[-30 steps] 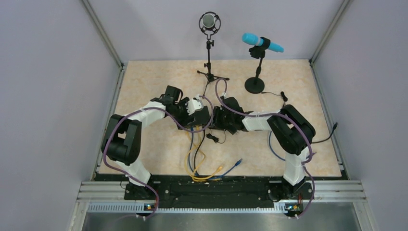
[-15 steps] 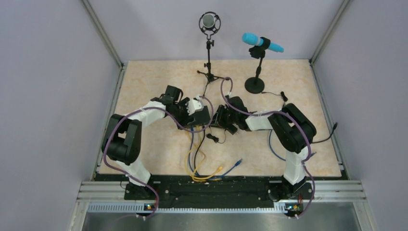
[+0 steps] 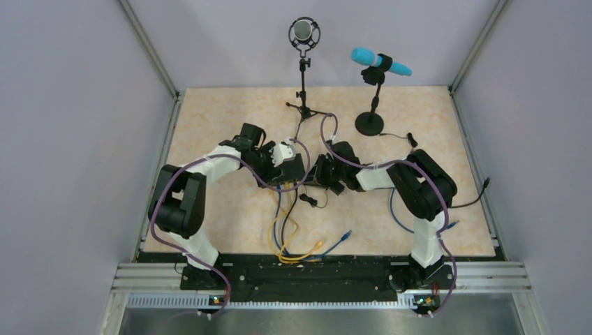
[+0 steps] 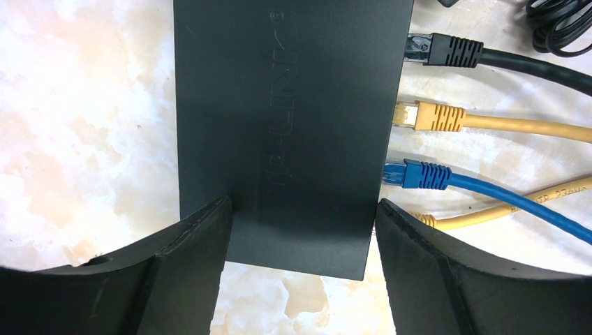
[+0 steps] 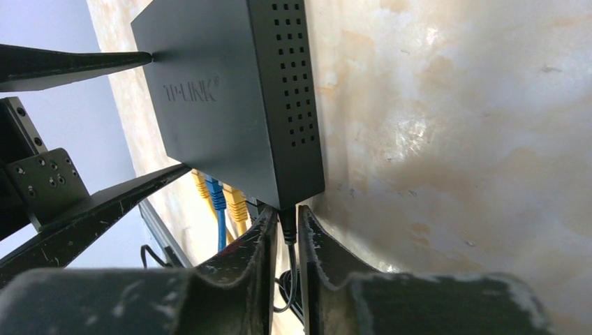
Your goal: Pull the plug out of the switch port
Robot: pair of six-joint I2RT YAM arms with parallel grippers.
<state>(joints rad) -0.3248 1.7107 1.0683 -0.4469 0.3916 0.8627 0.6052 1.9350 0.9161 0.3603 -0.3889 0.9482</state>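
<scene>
Left gripper [image 4: 300, 209]: fingers clamped across the switch box [image 4: 279, 105], bracing it against the pull.
Right gripper [image 5: 286, 213]: fingers pinched on black plug [image 5: 287, 230] at the box's corner.
Switch port [image 4: 407, 49]: box's cabled edge, plug seated.

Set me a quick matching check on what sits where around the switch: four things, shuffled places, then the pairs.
1 switch
2 blue plug
3 black Ethernet plug
4 thin black lead

a. between fingers of the right gripper
b. between the yellow plugs
c. between fingers of the left gripper
d. beside one yellow plug only

Pairs: 1-c, 2-b, 3-d, 4-a
</scene>
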